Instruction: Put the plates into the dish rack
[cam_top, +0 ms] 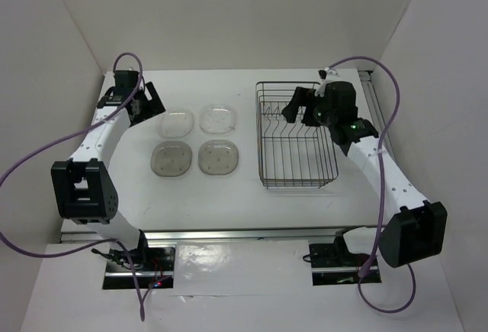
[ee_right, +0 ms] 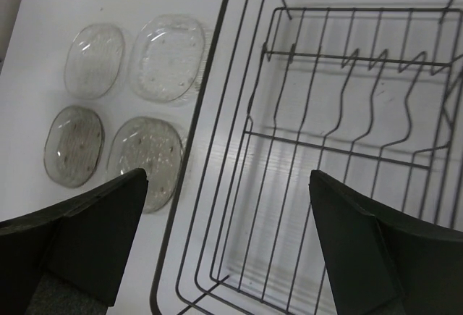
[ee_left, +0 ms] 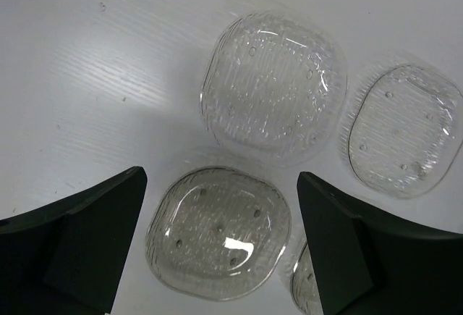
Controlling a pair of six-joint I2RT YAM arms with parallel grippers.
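Observation:
Four plates lie flat in a two-by-two group on the white table: two clear ones behind point(cam_top: 176, 124) point(cam_top: 218, 119), two smoky grey ones in front point(cam_top: 171, 158) point(cam_top: 219, 156). The dish rack point(cam_top: 297, 156), a dark wire basket with upright dividers, stands to their right with no plate in it. My left gripper point(cam_top: 149, 103) is open and empty at the group's back left; in the left wrist view it point(ee_left: 221, 179) hovers over a grey plate point(ee_left: 219, 232), a clear plate point(ee_left: 273, 87) beyond. My right gripper point(cam_top: 297, 107) is open and empty above the rack point(ee_right: 336, 141).
White walls close in the table at the back and both sides. Purple cables loop from both arms. The right wrist view shows all the plates left of the rack, clear ones point(ee_right: 94, 60) point(ee_right: 168, 56) and grey ones point(ee_right: 74, 145) point(ee_right: 148, 159).

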